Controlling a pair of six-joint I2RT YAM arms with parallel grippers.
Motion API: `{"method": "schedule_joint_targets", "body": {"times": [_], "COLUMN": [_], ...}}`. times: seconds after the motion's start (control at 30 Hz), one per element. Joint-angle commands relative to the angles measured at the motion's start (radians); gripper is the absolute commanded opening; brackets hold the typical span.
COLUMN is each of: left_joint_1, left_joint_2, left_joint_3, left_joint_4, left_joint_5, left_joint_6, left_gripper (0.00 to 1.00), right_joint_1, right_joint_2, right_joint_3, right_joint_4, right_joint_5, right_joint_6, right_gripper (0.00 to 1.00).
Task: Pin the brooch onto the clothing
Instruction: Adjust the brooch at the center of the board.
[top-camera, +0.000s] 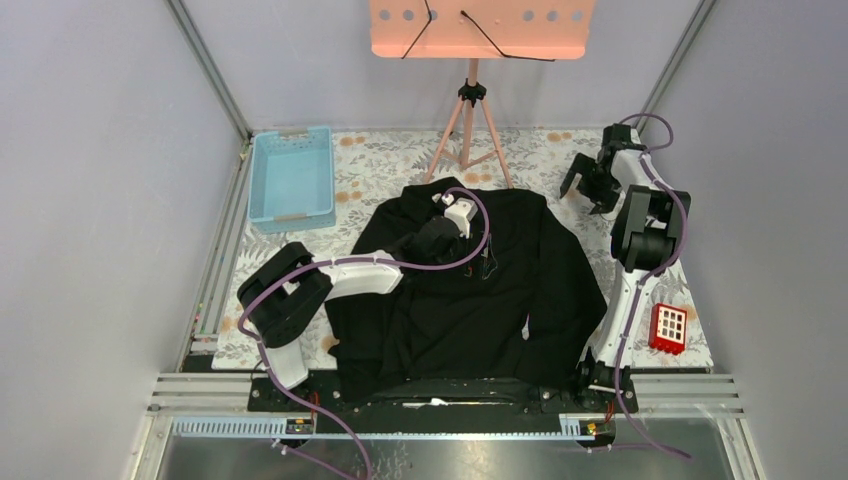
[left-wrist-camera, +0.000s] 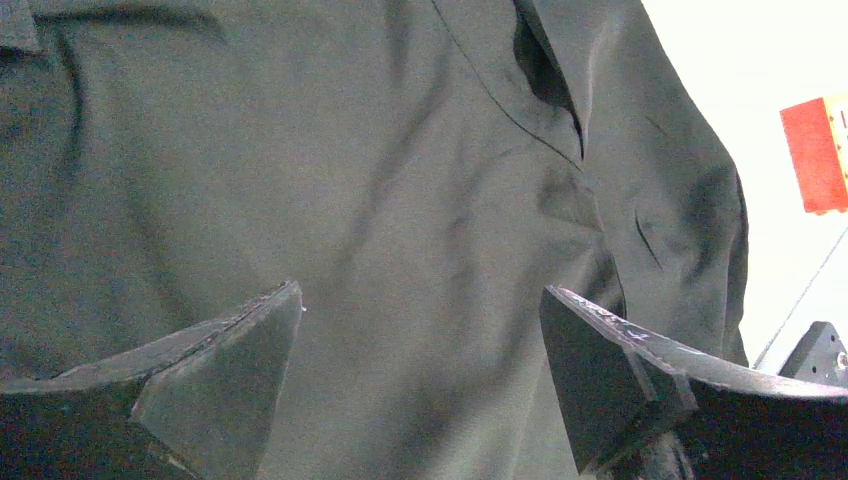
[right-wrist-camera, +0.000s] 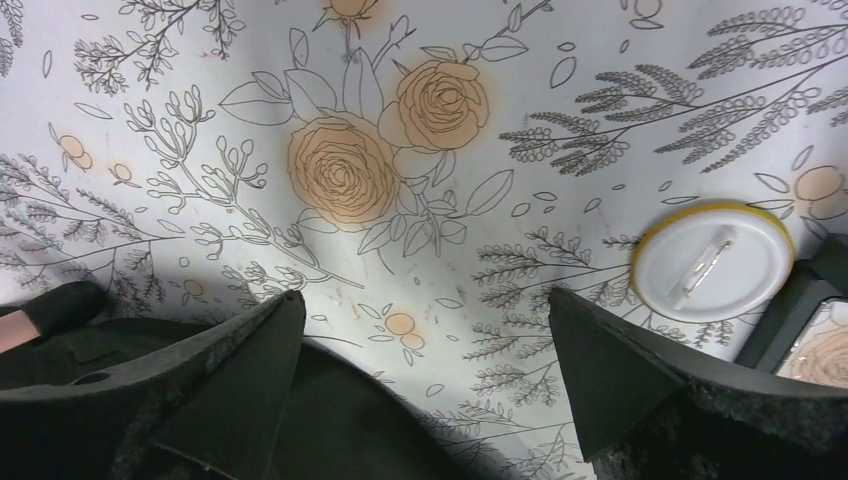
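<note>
The shirt (top-camera: 470, 290) is spread flat at centre frame for pinning. The brooch (right-wrist-camera: 712, 262) is laid pin-up at the right wrist view's right side. The right gripper (right-wrist-camera: 426, 296) is held open beside it, probably for pickup. The left gripper (left-wrist-camera: 420, 295) is held open over the shirt.

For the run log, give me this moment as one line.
stage: brooch not picked | left jaws: open over shirt | right jaws: open over tablecloth near brooch | brooch: pin-side up, unheld

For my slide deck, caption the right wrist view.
Open right hand over the floral cloth; the round brooch lies pin up off to one side.
</note>
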Motion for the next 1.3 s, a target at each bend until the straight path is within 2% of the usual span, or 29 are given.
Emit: {"method": "schedule_joint_targets", "body": {"times": [0.0, 0.27, 0.4, 0.57, 0.77, 0.97, 1.27], "left_joint_1": [0.006, 0.005, 0.006, 0.005, 0.006, 0.006, 0.005], "left_joint_2": [-0.002, 0.002, 0.005, 0.003, 0.003, -0.005, -0.016], "left_joint_3": [0.024, 0.017, 0.015, 0.014, 0.016, 0.014, 0.016], "left_joint_4": [0.03, 0.036, 0.036, 0.037, 0.036, 0.037, 0.03], "left_joint_5": [-0.01, -0.011, -0.011, -0.01, -0.011, -0.011, -0.011], "left_joint_6": [-0.004, -0.004, -0.004, -0.004, -0.004, -0.008, -0.01], "left_gripper": [0.97, 0.98, 0.98, 0.98, 0.98, 0.97, 0.97], "right_joint_1": [0.002, -0.015, -0.023, -0.06, -0.062, -0.062, -0.062], "right_joint_2": [-0.075, -0.112, -0.103, -0.077, -0.045, -0.022, -0.006], "right_joint_3": [-0.027, -0.061, -0.022, 0.002, 0.055, 0.097, 0.132], "right_joint_4": [0.045, 0.081, 0.033, 0.002, -0.051, -0.084, -0.156], "right_joint_5": [0.034, 0.079, 0.158, 0.135, 0.191, 0.181, 0.14], "right_joint_6": [-0.044, -0.003, -0.004, -0.01, -0.031, -0.056, -0.046], "right_gripper": [1.0, 1.0, 1.0, 1.0, 0.98, 0.91, 0.89]}}
